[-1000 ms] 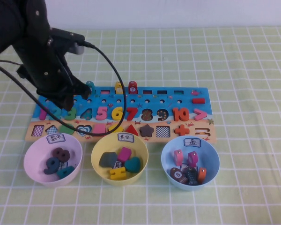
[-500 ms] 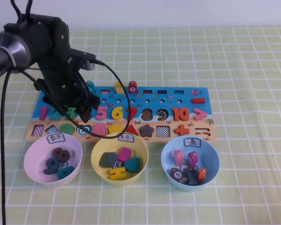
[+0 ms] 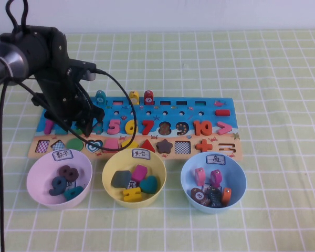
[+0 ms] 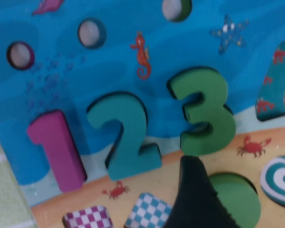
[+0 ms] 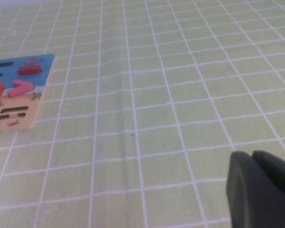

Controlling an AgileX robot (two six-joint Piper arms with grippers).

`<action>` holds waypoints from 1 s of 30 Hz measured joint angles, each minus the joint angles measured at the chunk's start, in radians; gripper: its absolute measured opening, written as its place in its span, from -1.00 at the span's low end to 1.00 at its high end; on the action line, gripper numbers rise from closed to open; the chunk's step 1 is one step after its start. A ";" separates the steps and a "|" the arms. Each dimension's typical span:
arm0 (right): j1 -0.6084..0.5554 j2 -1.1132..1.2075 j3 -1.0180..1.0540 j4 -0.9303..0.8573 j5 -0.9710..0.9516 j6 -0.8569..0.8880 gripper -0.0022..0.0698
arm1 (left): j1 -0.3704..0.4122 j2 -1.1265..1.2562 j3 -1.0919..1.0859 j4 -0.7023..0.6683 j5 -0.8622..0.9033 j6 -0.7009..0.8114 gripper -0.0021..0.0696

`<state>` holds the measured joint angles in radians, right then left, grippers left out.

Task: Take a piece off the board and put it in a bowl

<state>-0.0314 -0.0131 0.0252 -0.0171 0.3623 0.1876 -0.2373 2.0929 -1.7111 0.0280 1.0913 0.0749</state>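
Note:
The green "3" (image 4: 204,111) lies in its slot on the board (image 4: 109,61), between the teal "2" (image 4: 128,137) and the empty slot for the "4" (image 4: 280,85). In the high view my left gripper (image 3: 89,122) hangs open just above the left end of the board (image 3: 199,105) and covers the "3". One dark finger (image 4: 194,194) shows close beside the "3", not touching it. The pink-lilac bowl (image 3: 35,170) stands in front of the board's left end and holds three pieces. My right gripper (image 5: 251,156) is shut and empty over bare tablecloth, out of the high view.
A yellow bowl (image 3: 109,167) and a light blue bowl (image 3: 186,176) with pieces stand right of the pink bowl. A pink "1" (image 4: 57,149) and a green disc (image 4: 237,199) lie near the finger. Black cables loop over the board's left half. The board's right corner (image 5: 38,64) shows in the right wrist view.
My left arm has sunk lower over the "3". The "3" remains in its slot. The bowls have not moved.

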 joint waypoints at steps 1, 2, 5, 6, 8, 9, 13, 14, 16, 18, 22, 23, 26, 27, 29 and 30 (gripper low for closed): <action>0.000 0.000 0.000 0.000 0.000 0.000 -0.99 | 0.000 0.000 0.000 0.000 -0.007 0.000 0.11; 0.000 0.000 0.000 0.000 0.000 0.000 -0.99 | 0.000 0.000 0.000 0.000 -0.015 0.000 0.11; 0.000 0.000 0.000 0.000 0.000 0.000 -0.99 | 0.000 0.000 0.000 0.000 -0.036 0.000 0.10; 0.000 0.000 0.000 0.000 0.000 0.000 -0.99 | 0.000 0.000 0.000 0.000 -0.043 0.000 0.10; 0.000 0.000 0.000 0.000 0.000 0.000 -0.99 | 0.000 0.002 0.000 0.000 -0.061 0.000 0.10; 0.000 0.000 0.000 0.000 0.000 0.000 -0.99 | 0.000 0.003 0.000 0.000 -0.069 0.000 0.10; 0.000 0.000 0.000 0.000 0.000 0.000 -0.99 | 0.000 0.018 0.000 0.000 -0.079 0.000 0.10; 0.000 0.000 0.000 0.000 0.000 0.000 -0.99 | 0.000 0.026 0.000 0.000 -0.078 0.000 0.10; 0.000 0.000 0.000 0.000 0.000 0.000 -0.99 | 0.000 0.041 0.000 0.000 -0.071 0.000 0.10; 0.000 0.000 0.000 0.000 0.000 0.000 -0.99 | 0.000 0.051 -0.002 -0.005 -0.071 0.000 0.10; 0.000 0.000 0.000 0.000 0.000 0.000 -0.99 | 0.000 0.053 -0.002 -0.005 -0.070 0.000 0.10; 0.000 0.000 0.000 0.000 0.000 0.000 -0.99 | 0.000 0.053 -0.003 -0.005 -0.070 0.000 0.10; 0.000 0.000 0.000 0.000 0.000 0.000 -0.99 | 0.000 0.053 -0.003 -0.005 -0.070 0.000 0.01; 0.000 0.000 0.000 0.000 0.000 0.000 -0.99 | 0.000 0.053 -0.003 -0.005 -0.070 0.000 -0.04; 0.000 0.000 0.000 0.000 0.000 0.000 -0.99 | 0.000 0.053 -0.004 0.004 -0.070 0.000 -0.21; 0.000 0.000 0.000 0.000 0.000 0.000 -0.99 | 0.000 0.053 -0.005 0.011 -0.070 0.000 -0.33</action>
<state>-0.0314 -0.0131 0.0252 -0.0171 0.3623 0.1876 -0.2373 2.1460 -1.7166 0.0388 1.0211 0.0749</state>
